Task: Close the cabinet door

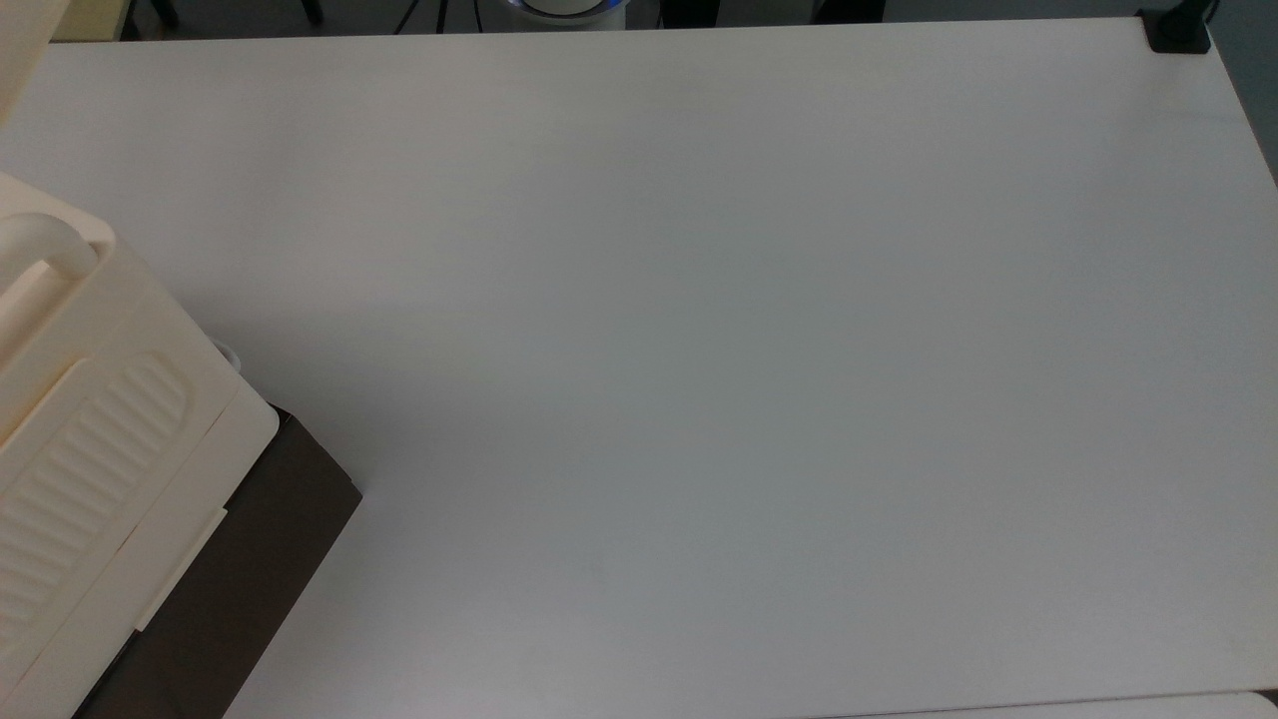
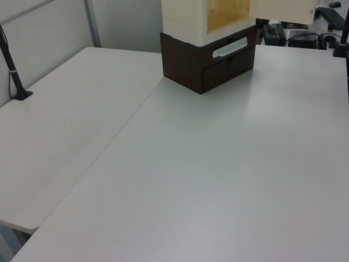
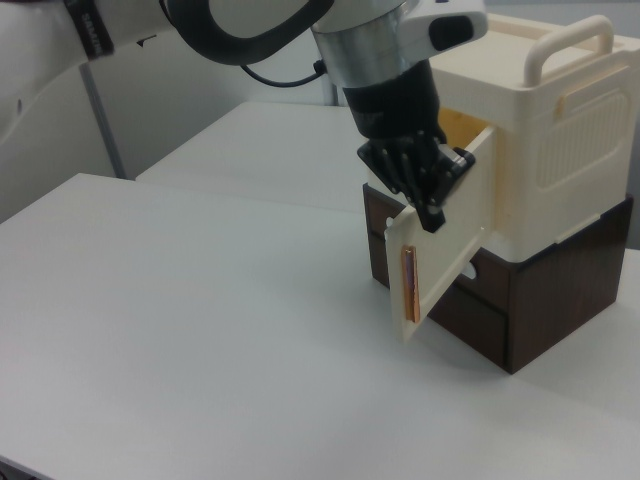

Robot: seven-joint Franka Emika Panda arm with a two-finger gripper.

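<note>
Right view: the cabinet (image 3: 560, 130), a cream box with a rounded thick handle (image 3: 568, 45) on top, sits on a dark brown base (image 3: 560, 290) at the right view's right, on the white table (image 3: 200, 330). The cabinet door (image 3: 450, 235) is swung open toward the right view's left, its free edge carrying a thin orange-brown strip (image 3: 408, 283). The gripper (image 3: 428, 190) hangs from the arm's grey wrist (image 3: 375, 50) and is set against the door's upper edge, touching the panel; its fingers are closed. Behind the door a warm yellowish interior (image 3: 462, 122) shows at the cabinet's opening. A pale drawer pull (image 3: 470, 272) on the brown base peeks out just past the door's lower corner.

In the left view the cabinet (image 2: 188, 16) stands at the far edge of the table (image 2: 218, 174), its opening facing the near right, with the yellow-brown inside (image 2: 229, 12) visible and the door (image 2: 286, 10) swung out to the left view's right, near the top. The brown base (image 2: 188, 60) carries the white pull (image 2: 229, 48). A black clamp post (image 2: 13, 71) stands at the left view's left.

In the top view the cabinet (image 1: 110, 330) fills the top view's lower left corner, its ribbed side panel (image 1: 90, 469) in sight, the brown base (image 1: 240, 579) jutting beside it. A black clamp (image 1: 1178, 30) sits at the far right corner of the table (image 1: 749, 350)
</note>
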